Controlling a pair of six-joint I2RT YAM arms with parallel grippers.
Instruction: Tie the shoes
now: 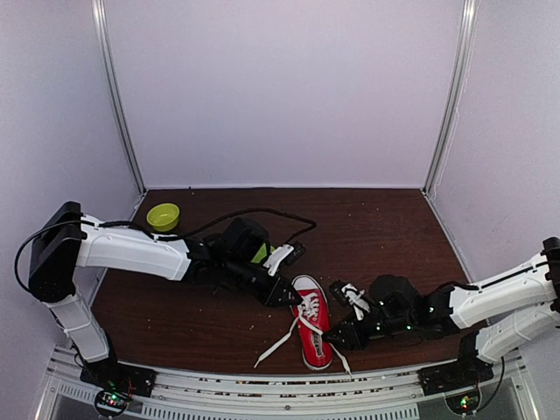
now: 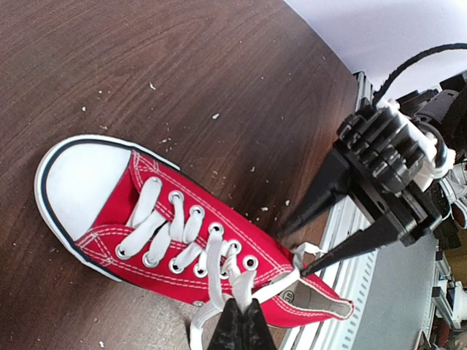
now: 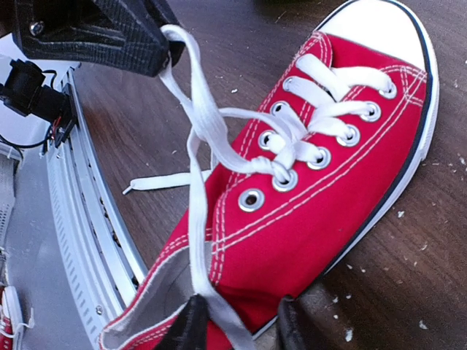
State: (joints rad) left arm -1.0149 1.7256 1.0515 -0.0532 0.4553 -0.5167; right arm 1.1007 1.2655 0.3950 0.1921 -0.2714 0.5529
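Observation:
The red shoe [image 1: 313, 328] lies near the table's front edge with its white toe cap pointing away from the arms. In the left wrist view my left gripper [image 2: 244, 308] is shut on a white lace [image 2: 253, 292] just behind the top eyelets of the shoe [image 2: 219, 208]. It holds that lace up in a loop. My right gripper [image 3: 241, 322] stands open at the heel side of the shoe [image 3: 328, 211]. A strand of lace [image 3: 195, 219] runs down between its fingers, close against the left one. From above, the left gripper [image 1: 291, 297] and right gripper [image 1: 338, 336] flank the shoe.
A small green bowl [image 1: 163, 215] sits at the back left of the brown table [image 1: 385, 236]. A black cable [image 1: 262, 211] loops across the table behind the left arm. A metal rail [image 1: 280, 387] runs along the near edge right by the heel. Pale walls close in three sides.

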